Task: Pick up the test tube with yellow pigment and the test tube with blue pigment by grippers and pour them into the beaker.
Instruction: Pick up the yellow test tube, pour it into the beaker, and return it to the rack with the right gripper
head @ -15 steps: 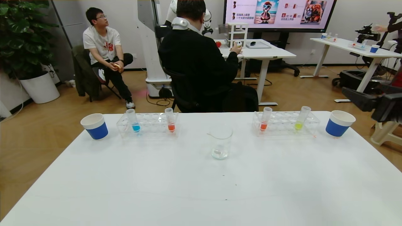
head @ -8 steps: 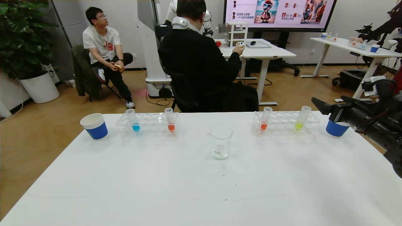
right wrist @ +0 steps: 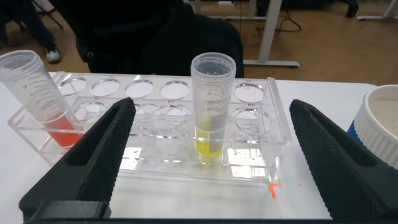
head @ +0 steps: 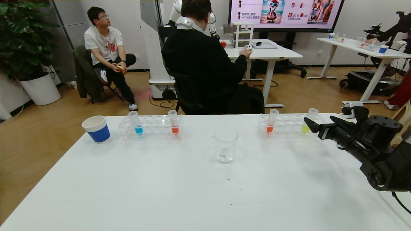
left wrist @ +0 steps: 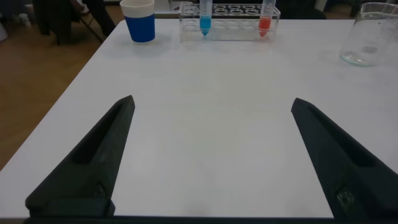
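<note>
Black right claw (head: pixel 310 125) – spread wide – has advanced from the table's edge to the yellow-tipped tube (right wrist: pixel 212 107).

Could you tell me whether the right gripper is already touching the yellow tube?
Apart. In the right wrist view, the open right gripper has a finger on either side of the yellow tube, with clear gaps.

The right arm (head: pixel 372 150) at the right edge of the head view is bulky, matte dark grey with rounded joint housings. Black cables loop along it, and a small white-grey box sits on top. Its right gripper (head: pixel 316 126) has black, wedge-shaped fingers (the left gripper (left wrist: pixel 211 155) looks alike).
</note>
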### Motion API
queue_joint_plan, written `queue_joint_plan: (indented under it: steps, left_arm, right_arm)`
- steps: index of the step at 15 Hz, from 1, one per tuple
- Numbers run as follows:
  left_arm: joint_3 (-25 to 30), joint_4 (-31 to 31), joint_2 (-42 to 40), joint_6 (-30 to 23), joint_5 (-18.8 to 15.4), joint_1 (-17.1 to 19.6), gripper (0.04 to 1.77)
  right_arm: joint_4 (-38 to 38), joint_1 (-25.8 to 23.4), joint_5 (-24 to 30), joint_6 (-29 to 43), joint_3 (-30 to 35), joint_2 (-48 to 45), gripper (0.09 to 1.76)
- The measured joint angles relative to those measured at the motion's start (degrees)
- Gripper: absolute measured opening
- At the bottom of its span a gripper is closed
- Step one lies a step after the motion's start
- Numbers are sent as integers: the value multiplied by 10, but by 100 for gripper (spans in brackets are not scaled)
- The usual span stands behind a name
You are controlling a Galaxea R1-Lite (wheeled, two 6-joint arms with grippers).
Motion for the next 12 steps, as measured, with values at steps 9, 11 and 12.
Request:
queue_joint_plan:
  steps: [9,11,12]
  left_arm:
    - [0,0,0,0,0,0,175]
    - [0,0,0,0,0,0,175]
    - [0,0,0,0,0,0,175]
  right_arm:
    - [39,5,0,0,-125,70,173]
    - [42,5,0,0,-150,85,173]
    - [42,5,0,0,-160,91,173]
